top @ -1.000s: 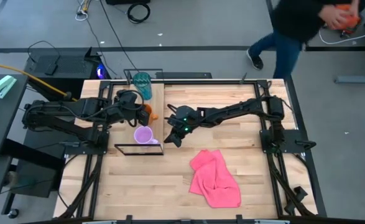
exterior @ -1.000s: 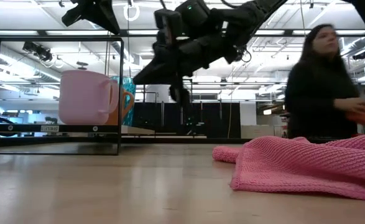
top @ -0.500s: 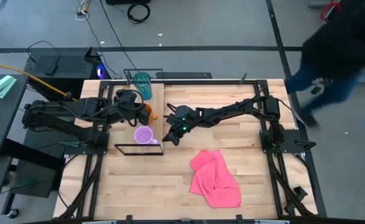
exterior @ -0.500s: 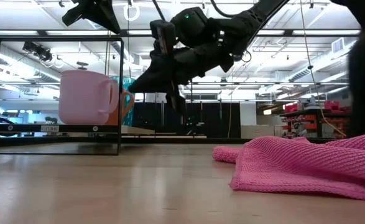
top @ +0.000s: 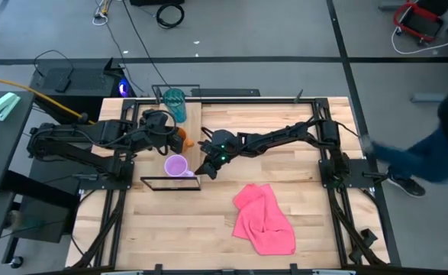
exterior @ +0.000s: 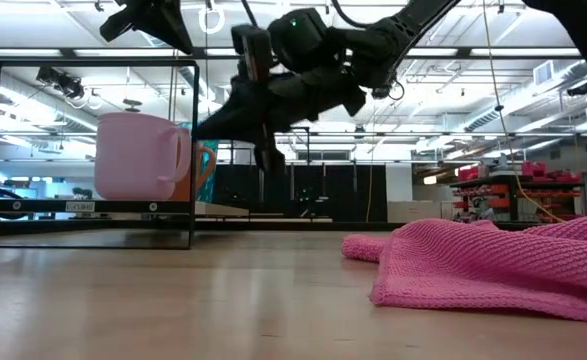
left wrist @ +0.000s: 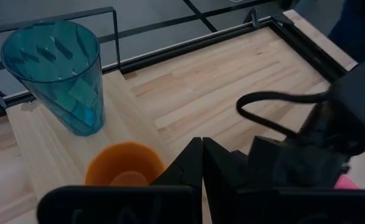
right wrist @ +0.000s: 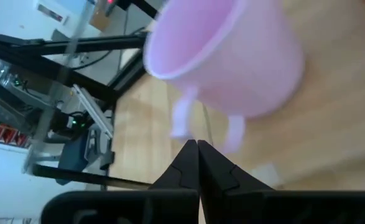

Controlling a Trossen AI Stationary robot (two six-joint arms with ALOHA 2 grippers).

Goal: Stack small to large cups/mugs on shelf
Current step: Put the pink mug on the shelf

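The light-wood shelf (top: pixel 193 116) stands at the table's left. On it stand the teal tumbler (top: pixel 175 104) at the far end, the orange mug (left wrist: pixel 125 167) in the middle, and the lilac mug (top: pixel 176 166) at the near end, all on their bases. My left gripper (left wrist: pixel 202 147) is shut and empty above the orange mug. My right gripper (top: pixel 201 172) is shut, its tip level at the lilac mug's handle (right wrist: pixel 233 133), on the mug's right side. My right gripper's shut fingertips (right wrist: pixel 198 148) stand right at the lilac mug's handle, coming level from the table's right. I cannot tell whether they touch it. The mug stands upright on the shelf.
A pink knitted cloth (top: pixel 263 220) lies bunched on the table at the near right; it also shows in the low view (exterior: pixel 493 262). The shelf's black frame (exterior: pixel 193 150) rises around the mugs. A person (top: pixel 430 156) passes beyond the table's right edge.
My right gripper has gone toward the table's left edge, up to the lilac mug's handle. The mugs have stayed in place. A person has walked from behind the table toward the right.
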